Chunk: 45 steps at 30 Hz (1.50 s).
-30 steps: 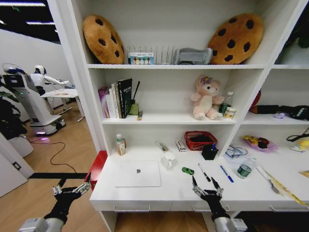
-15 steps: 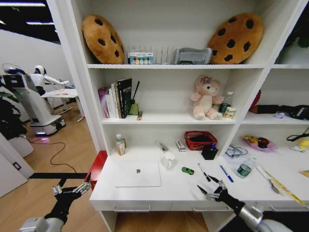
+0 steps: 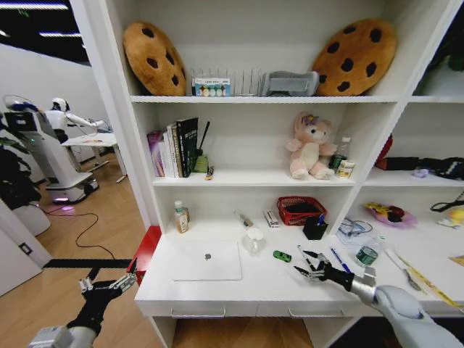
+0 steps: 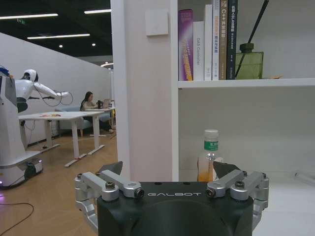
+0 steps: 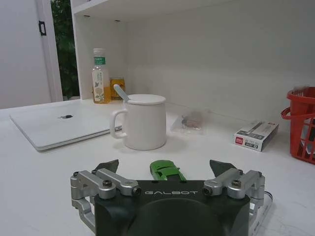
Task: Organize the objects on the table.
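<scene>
Since a sec ago our right gripper [image 3: 310,264] has swung in from the desk's front edge and now reaches across the table [image 3: 217,290] from the right, fingers spread wide, holding nothing, hovering over the black pen [image 3: 305,258] w/ the blue pen [image 3: 339,259] just beside the arm. Left gripper [image 3: 109,284] hasn't shifted: parked low off the table's left end, jaws wide, empty.

Head view: laptop [image 3: 207,260] lies flat, closed, left of centre. White mug [image 3: 254,239] stands just right of it, the small green toy car [image 3: 281,256] near the mug & just ahead of our right fingertips. Black pen cup [image 3: 315,227] sits at the back by the red basket [image 3: 300,210]. White-capped bottle [image 3: 180,217] stands at the back left. A green-label water bottle [image 3: 367,253] stands right of the blue pen.

Left wrist view: left gripper [image 4: 172,172] open, pointing at the shelving's side panel; the bottle [image 4: 209,155] stands beyond it, books [image 4: 207,42] on the shelf above.

Right wrist view: right gripper [image 5: 165,169] wide open, green car [image 5: 165,170] sits between the fingertips' line, farther out; we can't tell if it's touched. Mug [image 5: 141,121] w/ a spoon stands right behind the car, leaving the straight path clear; laptop [image 5: 61,127] beside it, small box [image 5: 255,134] & red basket [image 5: 301,123] off to the other side
</scene>
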### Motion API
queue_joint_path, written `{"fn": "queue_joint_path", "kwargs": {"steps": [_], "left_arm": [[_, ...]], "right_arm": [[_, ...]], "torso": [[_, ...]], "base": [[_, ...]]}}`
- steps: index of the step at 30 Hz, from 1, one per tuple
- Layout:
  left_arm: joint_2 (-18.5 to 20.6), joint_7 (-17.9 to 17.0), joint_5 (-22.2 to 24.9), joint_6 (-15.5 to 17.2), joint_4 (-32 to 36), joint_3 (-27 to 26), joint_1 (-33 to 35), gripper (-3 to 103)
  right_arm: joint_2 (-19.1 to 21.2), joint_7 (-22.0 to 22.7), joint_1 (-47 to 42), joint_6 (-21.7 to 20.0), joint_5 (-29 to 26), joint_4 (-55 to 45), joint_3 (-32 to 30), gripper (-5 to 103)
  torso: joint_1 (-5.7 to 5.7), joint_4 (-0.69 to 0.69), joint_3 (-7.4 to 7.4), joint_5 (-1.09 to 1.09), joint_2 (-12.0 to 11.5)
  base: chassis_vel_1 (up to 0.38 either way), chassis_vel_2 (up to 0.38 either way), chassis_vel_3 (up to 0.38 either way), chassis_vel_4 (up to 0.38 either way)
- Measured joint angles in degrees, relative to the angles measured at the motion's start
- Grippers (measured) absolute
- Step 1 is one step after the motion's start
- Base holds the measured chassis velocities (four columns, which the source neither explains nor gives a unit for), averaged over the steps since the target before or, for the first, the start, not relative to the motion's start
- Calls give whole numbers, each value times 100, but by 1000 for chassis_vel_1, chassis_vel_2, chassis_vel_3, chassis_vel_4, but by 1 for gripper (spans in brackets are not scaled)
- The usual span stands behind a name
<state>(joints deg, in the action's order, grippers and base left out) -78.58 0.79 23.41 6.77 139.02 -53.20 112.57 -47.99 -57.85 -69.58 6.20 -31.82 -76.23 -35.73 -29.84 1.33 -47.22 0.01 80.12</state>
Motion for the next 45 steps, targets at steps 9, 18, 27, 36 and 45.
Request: {"fn": "queue_joint_path", "kwargs": {"steps": [9, 18, 27, 36, 45], "left_arm": [[1, 0, 0, -2, 0, 0, 0, 100], [1, 0, 0, -3, -1, 0, 0, 100], [1, 0, 0, -3, -1, 0, 0, 100], [1, 0, 0, -3, -1, 0, 0, 100], [1, 0, 0, -2, -1, 0, -1, 100]], "right_arm": [[16, -94, 550, 27, 202, 532, 563, 102], [-79, 118, 1118, 219, 409, 1105, 1062, 99], [-224, 402, 1508, 265, 413, 1237, 1604, 99], [-266, 300, 1611, 222, 447, 1269, 1701, 67], [-166, 223, 1235, 193, 469, 947, 1408, 39]], "torso": [[0, 0, 0, -1, 0], [0, 0, 0, -2, 0], [1, 0, 2, -5, 2], [2, -1, 2, -4, 2], [2, 0, 1, 1, 1]], "base": [[0, 0, 0, 0], [0, 0, 0, 0], [0, 0, 0, 0], [0, 0, 0, 0], [0, 0, 0, 0]]}}
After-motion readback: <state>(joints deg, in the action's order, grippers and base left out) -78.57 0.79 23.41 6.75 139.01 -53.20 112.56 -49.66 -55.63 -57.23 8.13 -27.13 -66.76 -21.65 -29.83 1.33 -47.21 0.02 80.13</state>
